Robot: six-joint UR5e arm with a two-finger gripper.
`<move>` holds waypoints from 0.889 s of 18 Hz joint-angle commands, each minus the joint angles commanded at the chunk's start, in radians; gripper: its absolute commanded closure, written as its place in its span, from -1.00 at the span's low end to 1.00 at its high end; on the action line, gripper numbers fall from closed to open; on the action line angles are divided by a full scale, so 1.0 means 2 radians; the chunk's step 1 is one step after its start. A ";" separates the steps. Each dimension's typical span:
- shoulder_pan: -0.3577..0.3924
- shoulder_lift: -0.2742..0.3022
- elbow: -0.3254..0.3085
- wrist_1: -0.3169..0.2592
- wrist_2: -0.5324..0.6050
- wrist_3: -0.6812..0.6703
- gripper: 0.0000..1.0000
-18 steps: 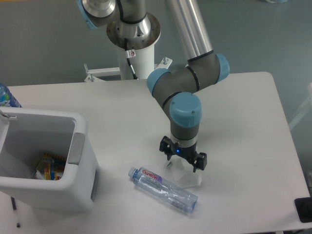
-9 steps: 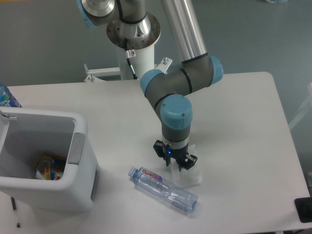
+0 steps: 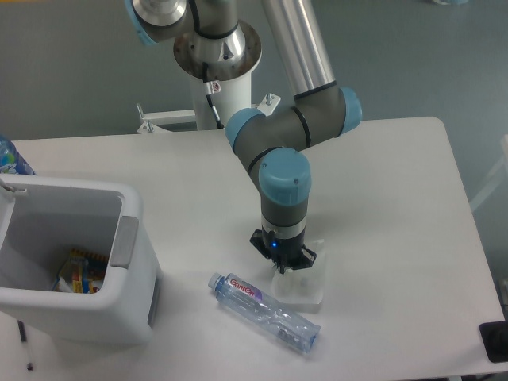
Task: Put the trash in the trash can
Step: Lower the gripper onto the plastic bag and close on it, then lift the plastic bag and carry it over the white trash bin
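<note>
Now | gripper [image 3: 283, 262] down on plastic bag [image 3: 305, 279], jaws look pinched onto it | bottle [image 3: 264, 311] on table, untouched | trash can [image 3: 71, 262] holds only the packet [image 3: 79, 271]

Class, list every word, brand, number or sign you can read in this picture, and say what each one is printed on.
Red lettering on the water bottle label: "Ganten".
Print on the colourful packet in the trash can: too small to read.
Blue label on the bottle at the left edge: mostly cut off, unreadable.
Nothing else carries text.
</note>
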 joint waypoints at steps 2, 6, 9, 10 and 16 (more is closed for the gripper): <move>0.009 0.007 0.009 -0.005 -0.002 -0.002 1.00; 0.027 0.020 0.026 -0.008 -0.057 -0.021 1.00; 0.038 0.021 0.044 -0.008 -0.125 -0.062 1.00; 0.039 0.020 0.054 -0.008 -0.144 -0.077 1.00; 0.042 0.024 0.082 -0.008 -0.192 -0.133 1.00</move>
